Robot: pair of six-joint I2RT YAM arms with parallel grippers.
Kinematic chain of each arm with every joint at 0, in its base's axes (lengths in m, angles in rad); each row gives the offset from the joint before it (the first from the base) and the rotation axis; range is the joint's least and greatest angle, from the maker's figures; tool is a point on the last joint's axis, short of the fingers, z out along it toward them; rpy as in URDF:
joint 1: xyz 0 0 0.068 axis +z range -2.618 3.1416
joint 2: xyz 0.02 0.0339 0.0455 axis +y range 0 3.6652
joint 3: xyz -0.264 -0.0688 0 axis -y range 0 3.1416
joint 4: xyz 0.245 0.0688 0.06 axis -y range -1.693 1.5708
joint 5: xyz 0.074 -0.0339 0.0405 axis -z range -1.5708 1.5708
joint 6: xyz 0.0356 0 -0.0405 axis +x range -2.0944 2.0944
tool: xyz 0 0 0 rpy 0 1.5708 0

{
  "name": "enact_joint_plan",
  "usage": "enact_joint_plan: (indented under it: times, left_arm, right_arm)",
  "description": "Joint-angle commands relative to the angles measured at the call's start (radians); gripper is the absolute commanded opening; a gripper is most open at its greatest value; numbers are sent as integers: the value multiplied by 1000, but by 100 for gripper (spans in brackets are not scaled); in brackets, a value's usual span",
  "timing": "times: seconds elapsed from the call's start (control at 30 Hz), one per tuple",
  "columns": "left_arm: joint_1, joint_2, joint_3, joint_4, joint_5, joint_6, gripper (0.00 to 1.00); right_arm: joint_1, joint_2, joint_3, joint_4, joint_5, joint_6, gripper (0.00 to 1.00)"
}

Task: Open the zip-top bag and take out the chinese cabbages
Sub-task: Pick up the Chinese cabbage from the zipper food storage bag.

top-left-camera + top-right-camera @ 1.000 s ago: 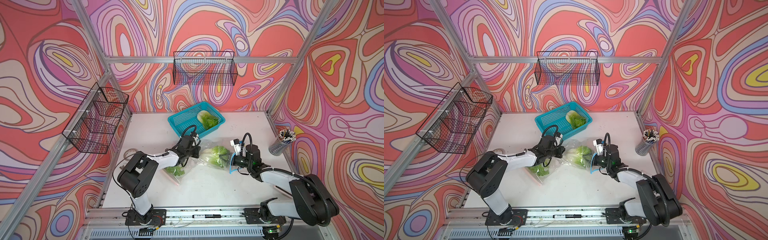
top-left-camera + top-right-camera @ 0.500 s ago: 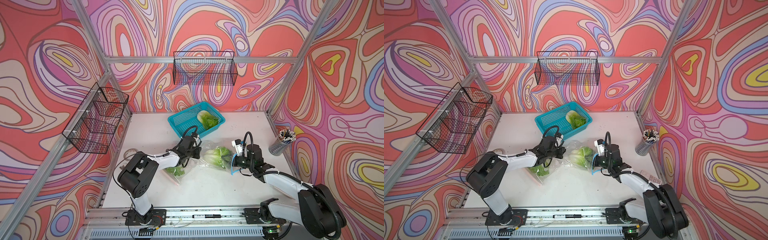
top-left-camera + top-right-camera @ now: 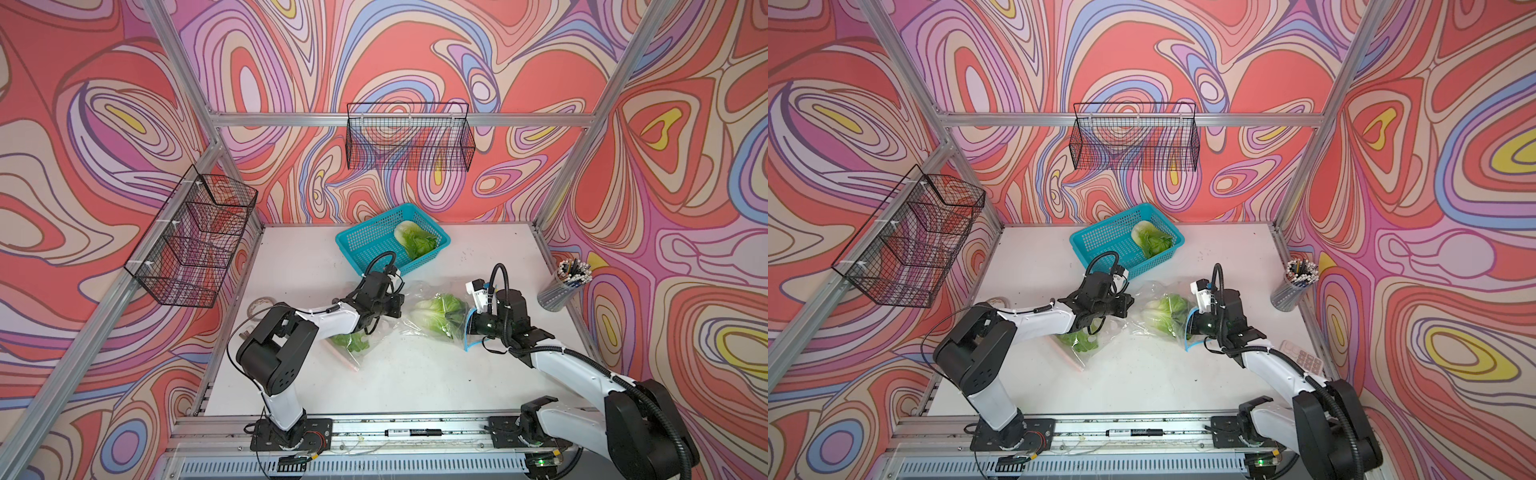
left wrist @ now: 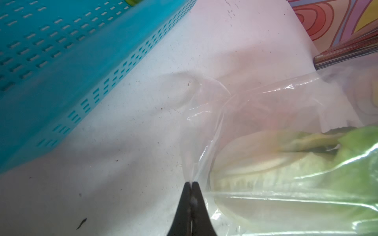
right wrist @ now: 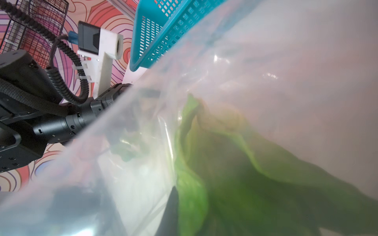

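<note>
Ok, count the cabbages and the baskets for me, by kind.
Cabbages: 3
Wire baskets: 2
Blue basket: 1
Total: 6

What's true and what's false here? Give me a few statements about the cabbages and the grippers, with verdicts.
1. One cabbage lies in the teal basket. True.
2. The left gripper pinches the clear bag. True.
3. The pen cup lies tipped over. False: the pen cup stands upright.
4. The cabbage between the grippers lies bare on the table. False: the middle cabbage sits inside the clear bag.
</note>
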Motion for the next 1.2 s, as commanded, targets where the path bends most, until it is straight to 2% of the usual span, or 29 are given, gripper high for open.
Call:
enact_joint_plan:
  times: [0.0, 0.17, 0.23, 0.5, 0.7, 1.0, 1.17]
  left_arm:
    - [36, 21, -29, -14, -60, -5, 0]
    - [39, 21, -29, -15, -59, -2, 0]
    - [39, 24, -29, -14, -56, -2, 0]
    - [38, 41, -35, 33, 33, -13, 0]
    - [39, 42, -30, 22, 33, -7, 0]
    - [39, 41, -33, 3, -8, -11, 0]
    - [39, 39, -23, -26, -27, -7, 0]
  right_arm:
    - [-21, -36, 25, -7, 8, -13, 8]
    - [-26, -49, 25, -8, 1, -2, 8]
    - [-28, -51, 25, -3, -5, 1, 12]
    - [-28, -5, -9, 93, -22, 50, 19]
    - [-29, -2, -9, 96, -27, 45, 20]
    - [-40, -82, 19, -43, 9, -12, 7]
    - [-69, -143, 52, -175, 35, -74, 5]
